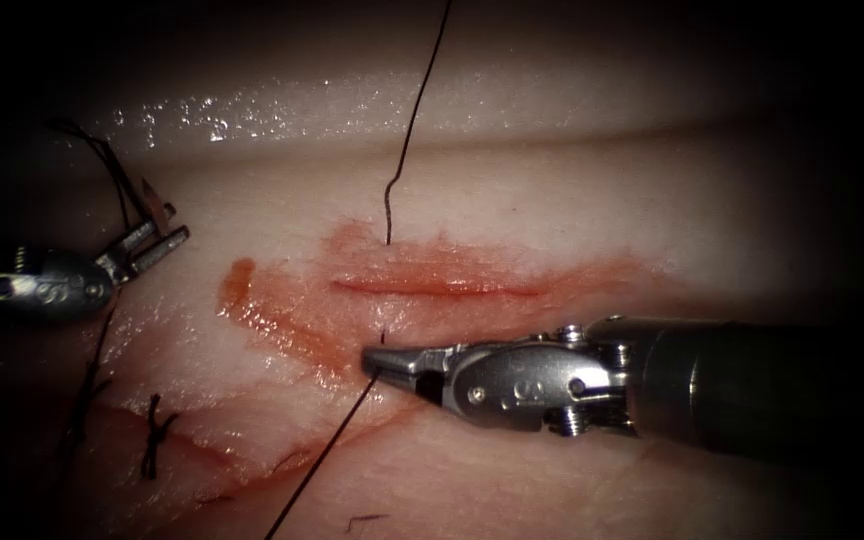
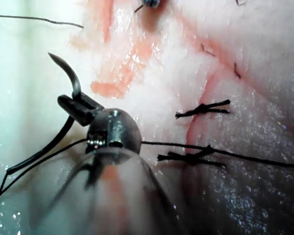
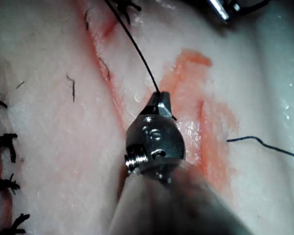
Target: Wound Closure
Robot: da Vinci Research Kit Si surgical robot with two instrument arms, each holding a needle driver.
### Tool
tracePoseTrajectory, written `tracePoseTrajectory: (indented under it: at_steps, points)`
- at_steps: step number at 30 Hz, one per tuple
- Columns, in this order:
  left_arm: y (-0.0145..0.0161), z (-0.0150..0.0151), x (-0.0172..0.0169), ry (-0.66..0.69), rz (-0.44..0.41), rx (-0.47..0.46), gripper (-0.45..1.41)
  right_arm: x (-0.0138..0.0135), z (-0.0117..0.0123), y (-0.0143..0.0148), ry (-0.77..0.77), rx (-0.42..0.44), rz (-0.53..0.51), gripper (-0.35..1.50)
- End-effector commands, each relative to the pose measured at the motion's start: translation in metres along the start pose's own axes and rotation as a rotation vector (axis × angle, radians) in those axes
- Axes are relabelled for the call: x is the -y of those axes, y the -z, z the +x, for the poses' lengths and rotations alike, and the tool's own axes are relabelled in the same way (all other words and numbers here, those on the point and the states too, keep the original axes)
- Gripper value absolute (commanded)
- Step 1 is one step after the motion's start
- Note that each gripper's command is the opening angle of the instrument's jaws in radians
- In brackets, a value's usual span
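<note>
My left tool (image 1: 157,240) sits to the left of the cut (image 1: 442,287), jaws shut on the curved needle (image 1: 156,203). The needle (image 2: 71,73) is out of the tissue, held between its middle and its tip, and its point stands free above the left tool's jaws (image 2: 74,105). My right tool (image 1: 377,360) reaches in from the right, just in front of the cut's left end, with its jaws (image 3: 159,103) shut on the dark thread (image 1: 322,450). A second strand (image 1: 412,120) comes down from above and enters the tissue just behind the cut.
Red fluid (image 1: 272,320) stains the tissue around the cut and to its left. Knotted stitches (image 1: 155,435) with short cut ends close an older cut at the lower left, seen also as dark stitches (image 2: 203,108) beside the left tool.
</note>
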Motion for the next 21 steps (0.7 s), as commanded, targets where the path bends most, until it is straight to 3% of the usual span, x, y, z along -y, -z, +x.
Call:
tracePoseTrajectory:
  at_steps: [1, 11, 12, 18, 19, 20, 21]
  points:
    - [-0.0007, -0.0002, -0.0005, 0.0, 0.0, -0.001, -0.45, 0.0011, 0.002, -0.0006, 0.003, -0.015, 0.023, -0.35]
    - [-0.0008, -0.0001, -0.0006, -0.001, -0.005, -0.003, -0.45, 0.0073, 0.0132, 0.0006, 0.036, -0.055, 0.175, -0.35]
    - [-0.0008, -0.0001, -0.0007, -0.001, -0.004, -0.003, -0.45, 0.0085, 0.0152, 0.0005, 0.046, -0.058, 0.219, -0.35]
    - [-0.0008, -0.0001, -0.0007, -0.001, -0.004, -0.003, -0.45, 0.0098, 0.0196, -0.0002, 0.051, -0.069, 0.271, -0.35]
    - [-0.0008, -0.0001, -0.0007, -0.001, -0.004, -0.003, -0.45, 0.0095, 0.0199, -0.0004, 0.046, -0.071, 0.264, 0.07]
    - [-0.0008, -0.0001, -0.0007, -0.001, -0.007, -0.001, -0.45, 0.0088, 0.02, -0.0006, 0.038, -0.074, 0.243, 0.74]
    - [-0.0008, -0.0001, -0.0007, -0.001, -0.008, -0.003, -0.45, 0.0082, 0.02, -0.0008, 0.031, -0.065, 0.203, 1.25]
